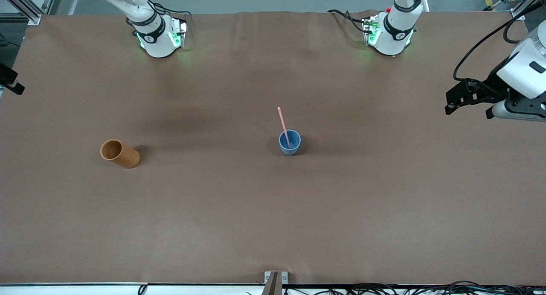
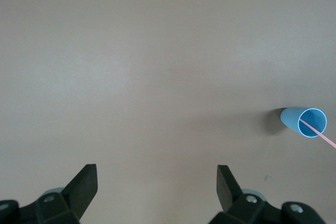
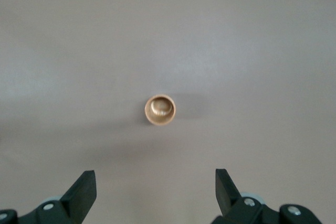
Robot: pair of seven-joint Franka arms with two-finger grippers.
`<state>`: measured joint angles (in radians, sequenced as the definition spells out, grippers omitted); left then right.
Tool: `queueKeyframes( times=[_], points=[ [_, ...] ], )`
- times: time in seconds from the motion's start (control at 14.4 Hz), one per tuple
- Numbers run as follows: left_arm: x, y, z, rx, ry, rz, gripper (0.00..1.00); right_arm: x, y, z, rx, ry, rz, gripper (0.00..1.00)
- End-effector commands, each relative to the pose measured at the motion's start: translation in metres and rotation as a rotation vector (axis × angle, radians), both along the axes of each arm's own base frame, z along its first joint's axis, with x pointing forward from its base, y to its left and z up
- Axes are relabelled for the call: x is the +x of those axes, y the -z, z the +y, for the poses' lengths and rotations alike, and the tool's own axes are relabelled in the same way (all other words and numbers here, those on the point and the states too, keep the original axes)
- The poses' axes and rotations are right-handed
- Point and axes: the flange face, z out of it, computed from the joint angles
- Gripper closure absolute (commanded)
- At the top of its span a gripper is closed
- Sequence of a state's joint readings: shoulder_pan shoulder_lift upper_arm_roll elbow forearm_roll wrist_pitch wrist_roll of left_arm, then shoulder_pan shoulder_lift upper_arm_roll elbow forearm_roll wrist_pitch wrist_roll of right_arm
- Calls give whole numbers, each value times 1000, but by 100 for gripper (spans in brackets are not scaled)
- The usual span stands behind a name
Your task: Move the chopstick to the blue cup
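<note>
The blue cup (image 1: 290,146) stands upright near the table's middle. The pale-pink chopstick (image 1: 283,124) stands in it, leaning on the rim with its upper half sticking out. My left gripper (image 1: 458,99) is open and empty, up in the air over the left arm's end of the table, well apart from the cup. In the left wrist view its jaws (image 2: 156,182) stand wide apart, with the blue cup (image 2: 290,118) and the chopstick (image 2: 323,136) at the frame's edge. My right gripper (image 3: 156,184) is open and empty, high over the orange-brown cup, and is mostly out of the front view.
An orange-brown cylindrical cup (image 1: 120,154) stands toward the right arm's end of the table; it shows empty from above in the right wrist view (image 3: 160,110). The two arm bases (image 1: 160,39) (image 1: 390,34) stand at the table's back edge. Brown tabletop lies all round.
</note>
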<state>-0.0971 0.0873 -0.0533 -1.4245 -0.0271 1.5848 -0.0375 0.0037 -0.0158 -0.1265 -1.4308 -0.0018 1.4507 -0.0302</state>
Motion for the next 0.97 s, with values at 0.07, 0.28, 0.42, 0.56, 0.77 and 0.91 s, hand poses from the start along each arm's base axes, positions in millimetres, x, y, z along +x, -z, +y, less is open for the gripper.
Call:
queueKeyframes(
  times=[0.07, 0.28, 0.42, 0.56, 0.77, 0.91],
  points=[
    [-4, -7, 4, -10, 5, 3, 0, 1, 19, 12, 14, -55, 105, 0],
    [-4, -7, 4, -5, 6, 4, 0, 3, 22, 19, 1, -71, 62, 0],
    [-4, -7, 3, -6, 8, 3, 0, -5, 26, 21, 2, -77, 38, 0],
    [-4, -7, 4, -8, 6, 3, 0, -7, 29, 17, 0, -73, 25, 0],
    [-4, -7, 4, -11, 7, 4, 0, -4, 28, 15, 0, -67, 7, 0],
    [-4, -7, 3, -12, 7, 4, 0, -5, 33, 17, 1, -77, 19, 0]
  ],
)
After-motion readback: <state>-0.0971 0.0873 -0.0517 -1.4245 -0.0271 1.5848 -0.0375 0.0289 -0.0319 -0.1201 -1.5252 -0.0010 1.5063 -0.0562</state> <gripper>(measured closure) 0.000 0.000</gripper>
